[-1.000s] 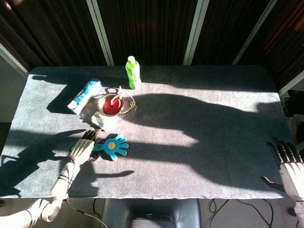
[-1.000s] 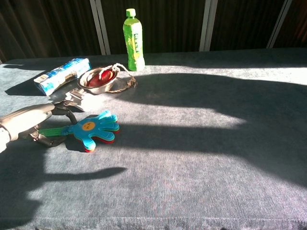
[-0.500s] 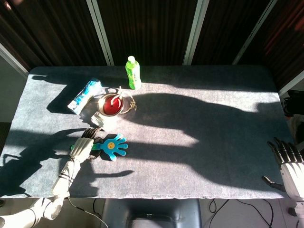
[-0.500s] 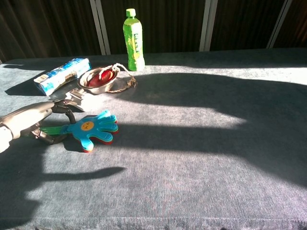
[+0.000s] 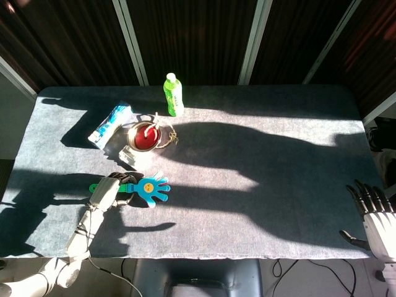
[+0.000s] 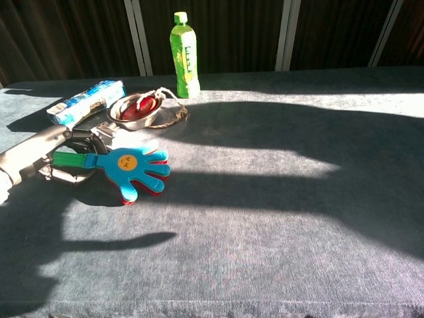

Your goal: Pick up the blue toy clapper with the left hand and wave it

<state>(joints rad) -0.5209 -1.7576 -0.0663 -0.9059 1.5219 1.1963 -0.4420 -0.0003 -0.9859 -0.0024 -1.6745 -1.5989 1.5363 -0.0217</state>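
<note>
The blue toy clapper is shaped like a flat hand, with a yellow smiley, red layers beneath and a green handle. My left hand grips the green handle at the table's front left. The clapper's blue head is raised slightly off the cloth and points right. My right hand rests open at the table's front right edge, holding nothing; the chest view does not show it.
A green bottle stands at the back. A metal bowl with red inside and a blue-white packet lie just behind the clapper. A small pale packet sits between bowl and hand.
My left hand has closed on the handle and lifted the clapper a little; the blue head has swung up and slightly right. The right hand has stayed put.
</note>
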